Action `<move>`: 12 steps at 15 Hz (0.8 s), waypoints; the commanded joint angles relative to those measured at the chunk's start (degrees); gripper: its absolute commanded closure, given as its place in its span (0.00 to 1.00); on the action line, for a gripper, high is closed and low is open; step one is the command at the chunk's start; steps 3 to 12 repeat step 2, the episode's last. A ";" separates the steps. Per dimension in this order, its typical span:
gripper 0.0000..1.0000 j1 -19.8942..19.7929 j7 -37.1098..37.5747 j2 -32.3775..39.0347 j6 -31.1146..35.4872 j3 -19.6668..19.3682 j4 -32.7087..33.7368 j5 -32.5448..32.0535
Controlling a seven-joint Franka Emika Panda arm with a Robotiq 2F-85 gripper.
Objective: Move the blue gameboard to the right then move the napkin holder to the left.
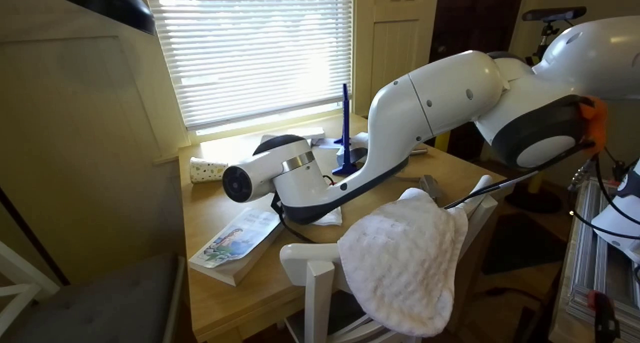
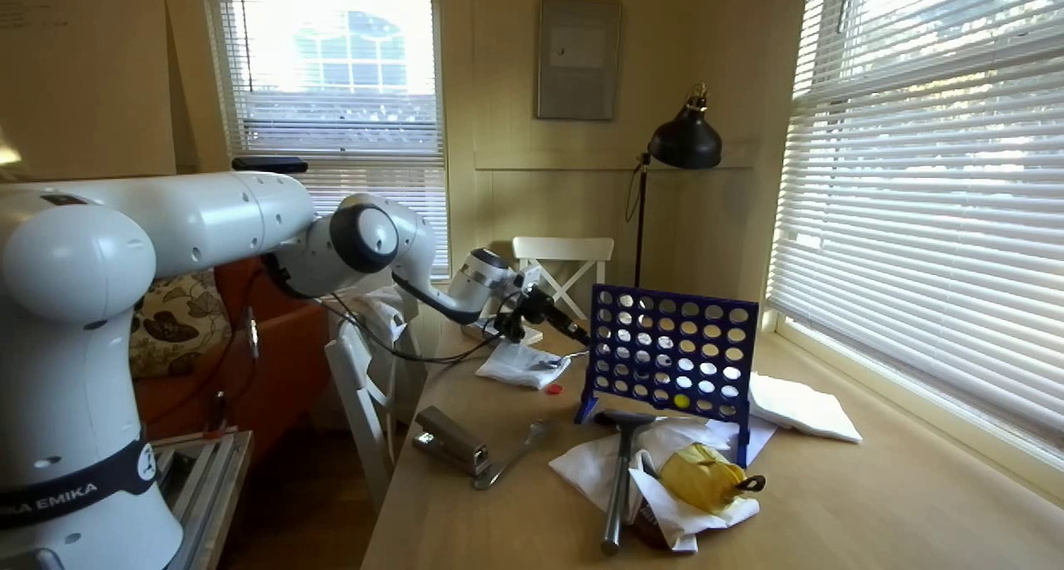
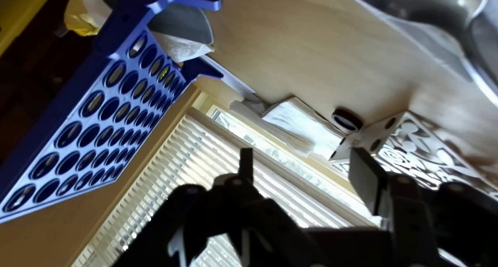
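Note:
The blue gameboard stands upright on its feet on the table. It shows edge-on in an exterior view [image 1: 346,128], face-on in an exterior view [image 2: 675,353], and slanted at the left of the wrist view [image 3: 99,122]. A white cut-out holder, apparently the napkin holder [image 3: 412,154], is at the right of the wrist view, partly behind a finger. My gripper [image 3: 300,152] is open, with nothing between its fingers. In an exterior view the gripper [image 2: 584,337] appears beside the gameboard's left edge; contact cannot be told. The arm hides it in the remaining exterior view.
White napkins [image 2: 802,408] lie behind the gameboard. In front are a grey-handled tool [image 2: 619,479], a yellow bundle [image 2: 706,479] and a stapler [image 2: 453,441]. A book [image 1: 240,238] and a speckled object [image 1: 207,170] are also on the table. A towel-covered chair [image 1: 405,263] stands close.

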 commanded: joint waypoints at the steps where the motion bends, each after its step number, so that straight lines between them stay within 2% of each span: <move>1: 0.28 -1.01 -1.07 -0.06 -1.29 3.32 1.12 -3.61; 2: 0.21 -0.98 -1.78 -0.06 -1.43 3.42 1.21 -3.91; 12: 0.21 -0.98 -1.78 -0.06 -1.43 3.42 1.21 -3.91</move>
